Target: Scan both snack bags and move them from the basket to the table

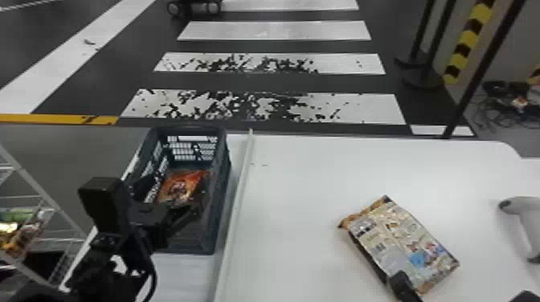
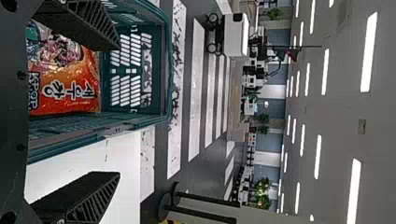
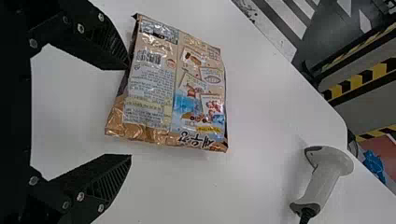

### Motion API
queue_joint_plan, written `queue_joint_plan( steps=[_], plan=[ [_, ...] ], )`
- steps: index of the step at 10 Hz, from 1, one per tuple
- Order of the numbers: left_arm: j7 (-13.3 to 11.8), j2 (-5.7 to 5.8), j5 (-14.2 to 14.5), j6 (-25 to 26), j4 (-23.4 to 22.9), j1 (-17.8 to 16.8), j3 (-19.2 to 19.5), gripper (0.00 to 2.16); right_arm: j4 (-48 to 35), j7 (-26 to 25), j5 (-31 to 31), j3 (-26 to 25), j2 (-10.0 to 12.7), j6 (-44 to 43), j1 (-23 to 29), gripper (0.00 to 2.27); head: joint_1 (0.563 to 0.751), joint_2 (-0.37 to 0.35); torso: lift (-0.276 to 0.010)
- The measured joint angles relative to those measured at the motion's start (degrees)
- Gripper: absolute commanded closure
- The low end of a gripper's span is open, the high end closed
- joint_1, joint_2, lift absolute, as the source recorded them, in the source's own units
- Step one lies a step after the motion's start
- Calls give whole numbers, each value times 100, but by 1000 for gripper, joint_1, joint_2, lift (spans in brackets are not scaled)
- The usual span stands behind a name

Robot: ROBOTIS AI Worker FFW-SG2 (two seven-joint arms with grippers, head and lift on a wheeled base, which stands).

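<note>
My left gripper [image 1: 176, 219] is over the near part of the dark basket [image 1: 222, 217], close to an orange snack bag [image 1: 181, 186] lying inside. In the left wrist view my left gripper [image 2: 116, 109] stands open, the bag [image 2: 70, 93] beyond its fingers and the basket wall [image 2: 93, 133] between them. The other snack bag [image 1: 401, 241] lies back side up on the white table. At its near edge is my right gripper [image 1: 401, 283]; in the right wrist view my right gripper [image 3: 130, 112] is open, one fingertip close to the bag [image 3: 173, 88], nothing held.
A grey-white handheld scanner [image 1: 522, 225] lies at the table's right side, also seen in the right wrist view as the scanner [image 3: 324, 179]. A raised strip [image 1: 237, 200] runs between basket and white table [image 1: 301, 180]. A wire rack [image 1: 44, 209] stands at the left.
</note>
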Motion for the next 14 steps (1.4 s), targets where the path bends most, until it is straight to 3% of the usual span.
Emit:
queue_joint_plan(
  steps=[2, 7, 9, 11, 12, 13, 14],
  plan=[
    [4, 3, -9, -20, -46, 61, 0, 26, -104, 374, 204, -32, -40, 322, -37, 80, 695, 89, -98],
    [45, 16, -93, -190, -228, 318, 53, 26, 12, 3418, 763, -928, -76, 2584, -509, 83, 695, 166, -98],
    [69, 17, -168, -197, -315, 420, 53, 26, 2, 3977, 1290, -1143, -154, 2896, -722, 83, 695, 148, -98],
    [100, 20, -282, -168, -475, 545, 56, 26, -26, 4439, 1967, -1138, -376, 2912, -975, 252, 695, 120, -98],
    [119, 24, -326, -150, -560, 616, 65, 26, 12, 4662, 2418, -1110, -399, 2912, -1131, 940, 695, 107, -98],
    [129, 24, -373, -130, -636, 689, 68, 26, 87, 4839, 2813, -1077, -404, 2916, -1305, 1916, 695, 101, -98],
    [139, 17, -426, -115, -712, 769, 69, 26, 165, 4866, 3136, -1014, -409, 2964, -1497, 2246, 695, 90, -98]
  ],
)
